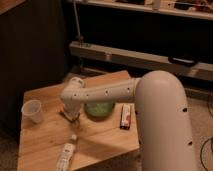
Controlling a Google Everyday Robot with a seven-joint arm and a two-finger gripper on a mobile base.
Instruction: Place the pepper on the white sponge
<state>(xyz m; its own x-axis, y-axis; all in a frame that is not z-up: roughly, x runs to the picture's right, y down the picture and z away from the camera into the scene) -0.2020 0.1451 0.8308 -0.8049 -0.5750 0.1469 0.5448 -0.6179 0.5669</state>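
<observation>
Camera view: our gripper [74, 116] hangs beside the plate [100, 109].
Jaws clenched, likely carrying; we see no pepper.

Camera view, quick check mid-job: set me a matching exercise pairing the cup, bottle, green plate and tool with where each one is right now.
Things:
1 cup
2 bottle
3 green plate
4 tool

Places:
A partly behind the arm, middle of the table
B upright at the picture's left side of the table
C shut, low over the table just left of the plate
D lying near the front edge

Pairs: 1-B, 2-D, 3-A, 4-C
</observation>
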